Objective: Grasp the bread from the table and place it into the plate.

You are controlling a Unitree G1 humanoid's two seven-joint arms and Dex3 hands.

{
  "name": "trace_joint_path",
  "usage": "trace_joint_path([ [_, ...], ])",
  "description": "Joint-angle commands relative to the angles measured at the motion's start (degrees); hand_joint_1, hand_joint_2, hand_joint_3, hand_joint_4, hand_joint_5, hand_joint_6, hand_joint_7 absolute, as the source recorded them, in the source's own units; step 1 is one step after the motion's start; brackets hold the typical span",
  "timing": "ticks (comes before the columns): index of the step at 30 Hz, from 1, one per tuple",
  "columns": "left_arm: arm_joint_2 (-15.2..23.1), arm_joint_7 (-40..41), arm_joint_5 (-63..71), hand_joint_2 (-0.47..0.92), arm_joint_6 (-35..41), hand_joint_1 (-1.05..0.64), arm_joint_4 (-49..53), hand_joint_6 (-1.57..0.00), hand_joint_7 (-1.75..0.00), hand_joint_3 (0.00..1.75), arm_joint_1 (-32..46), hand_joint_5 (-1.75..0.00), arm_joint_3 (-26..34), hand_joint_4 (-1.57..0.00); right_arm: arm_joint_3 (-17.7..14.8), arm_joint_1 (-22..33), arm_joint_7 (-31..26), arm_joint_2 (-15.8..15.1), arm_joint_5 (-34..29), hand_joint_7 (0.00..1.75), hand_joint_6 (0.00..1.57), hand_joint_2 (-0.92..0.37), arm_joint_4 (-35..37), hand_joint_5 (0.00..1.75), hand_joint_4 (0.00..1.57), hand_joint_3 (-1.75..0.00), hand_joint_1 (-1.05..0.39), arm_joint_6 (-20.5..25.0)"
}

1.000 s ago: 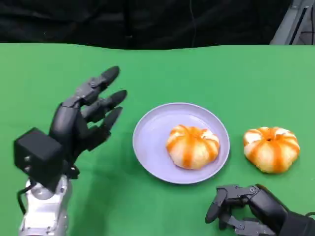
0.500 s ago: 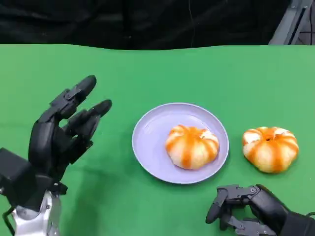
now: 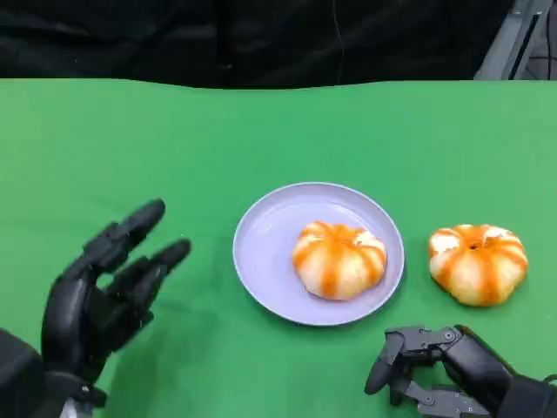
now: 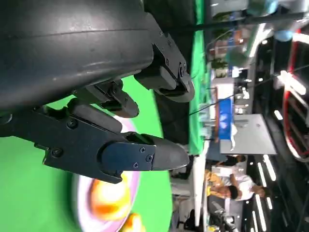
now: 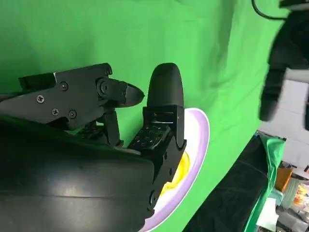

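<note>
**Left hand drops back toward the near edge; one bun plated, one on the cloth**

Compared with a second ago, the left hand [image 3: 104, 292] sits lower and nearer the robot, well to the left of the plate [image 3: 261, 252]; earlier it was raised higher over the green table [image 3: 392, 139] with its fingertips closer to the plate's rim. Its fingers are spread apart and it holds nothing. The right hand [image 3: 435, 370] has not moved: it rests at the near right, fingers curled inward with nothing between them. Plate and buns lie where they did before.

Counted: two bread buns, one plate, two hands. One bread bun [image 3: 339, 259] with orange stripes sits inside the lavender plate, toward its right side. The second bread bun [image 3: 478, 264] lies on the bare cloth just right of the plate, apart from its rim, and just beyond the right hand.

In the left wrist view the plate [image 4: 130, 193] is a blur beyond the dark fingers [image 4: 120, 154].
</note>
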Motion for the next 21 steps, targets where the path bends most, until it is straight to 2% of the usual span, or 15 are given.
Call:
trace_joint_path([
  [1, 0.0, -3.7, -2.0, 0.92, -3.5, -0.61, 3.8, -0.62, -0.02, 0.35, 0.8, -0.02, 1.3, -0.79, -0.3, 0.5, 0.1, -0.9, 0.6, 1.02, 0.81, -0.92, -0.7, 1.48, 0.71, -0.45, -0.01, -0.2],
  [13, -1.7, -10.5, -3.9, 0.92, -7.7, -0.67, 10.5, -0.65, -0.02, 0.29, 0.3, -0.01, 2.4, -0.81, -0.6, 0.6, 0.7, -1.1, 1.2, 1.01, 0.81, -0.92, -0.3, 1.49, 0.71, -0.46, -0.01, -0.4],
  [21, -2.0, -11.9, -3.0, 0.92, -9.4, -0.66, 12.9, -0.66, -0.01, 0.26, -0.2, -0.01, 2.6, -0.81, -0.5, 0.7, 0.8, -1.2, 1.1, 1.00, 0.81, -0.92, -0.6, 1.49, 0.71, -0.46, -0.02, -0.1],
])
